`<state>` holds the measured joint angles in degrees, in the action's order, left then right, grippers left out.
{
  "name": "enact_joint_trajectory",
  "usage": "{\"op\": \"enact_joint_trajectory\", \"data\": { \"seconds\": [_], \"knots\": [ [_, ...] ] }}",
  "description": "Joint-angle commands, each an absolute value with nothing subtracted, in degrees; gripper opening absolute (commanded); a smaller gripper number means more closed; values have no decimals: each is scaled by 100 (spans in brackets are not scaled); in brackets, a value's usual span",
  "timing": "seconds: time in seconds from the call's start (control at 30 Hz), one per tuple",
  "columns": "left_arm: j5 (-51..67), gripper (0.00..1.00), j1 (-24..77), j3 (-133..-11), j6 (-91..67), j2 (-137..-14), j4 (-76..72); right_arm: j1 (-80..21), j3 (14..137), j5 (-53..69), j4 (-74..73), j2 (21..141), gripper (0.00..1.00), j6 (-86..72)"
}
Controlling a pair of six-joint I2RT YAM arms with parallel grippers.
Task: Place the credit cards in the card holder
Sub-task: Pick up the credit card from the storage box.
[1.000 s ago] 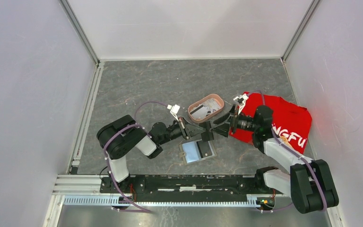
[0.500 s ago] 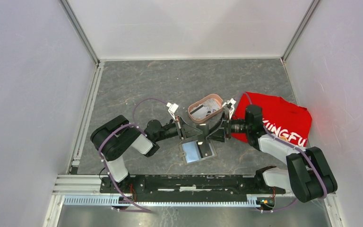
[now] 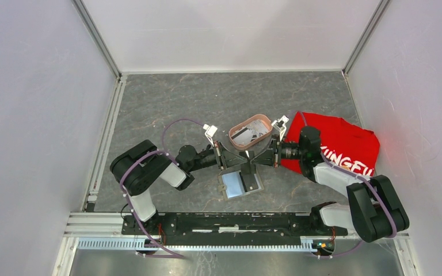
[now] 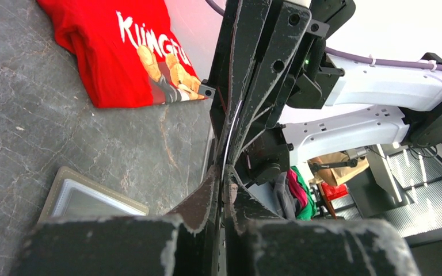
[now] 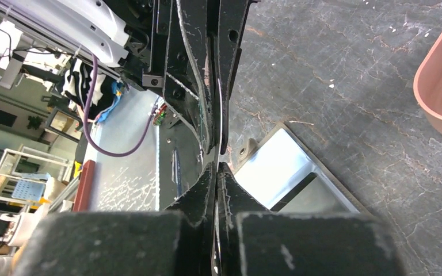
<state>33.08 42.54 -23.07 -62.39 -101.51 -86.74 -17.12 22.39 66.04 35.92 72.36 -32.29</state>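
Card holder [image 3: 240, 183] lies open on the table [image 3: 207, 98] near the arm bases, left gripper [image 3: 243, 162] and right gripper [image 3: 251, 161] meeting just above it, both clamped on one edge-on credit card [image 4: 230, 129], pink tray [image 3: 233, 141] close behind, red T-shirt [image 3: 345, 144] right, open tabletop beyond.

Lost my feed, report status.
Left gripper and right gripper both shut on one credit card. Card holder open below. Nothing in the way.

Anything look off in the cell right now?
A red T-shirt lies rumpled at the right, partly under the right arm; it has no part in the card job. Also, the left claw and right claw both pinch one credit card edge-on.
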Motion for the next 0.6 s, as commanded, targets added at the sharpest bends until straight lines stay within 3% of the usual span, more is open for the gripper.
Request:
{"op": "enact_joint_trajectory", "data": {
  "seconds": [0.0, 0.2, 0.37, 0.43, 0.57],
  "knots": [
    [3121, 17, 4235, -2142, -6159, -9912, -9926, -1718, 2278, 6563, 3893, 7175, 0, -3366],
    [2176, 53, 3830, -1279, -5495, -8323, -8417, -1716, 1908, 6147, 3261, 6751, 0, -3162],
    [1536, 81, 3809, -1379, -4261, -6177, -4681, -1734, 1592, 5640, 2868, 6747, 0, -3312],
    [1228, 98, 3814, -1395, -4106, -5559, -3870, -1803, 1625, 5522, 2624, 6931, 0, -3184],
    [697, 100, 3806, -1092, -4575, -4808, -3186, -2025, 1815, 5134, 1926, 7132, 0, -2919]
  ]
}}
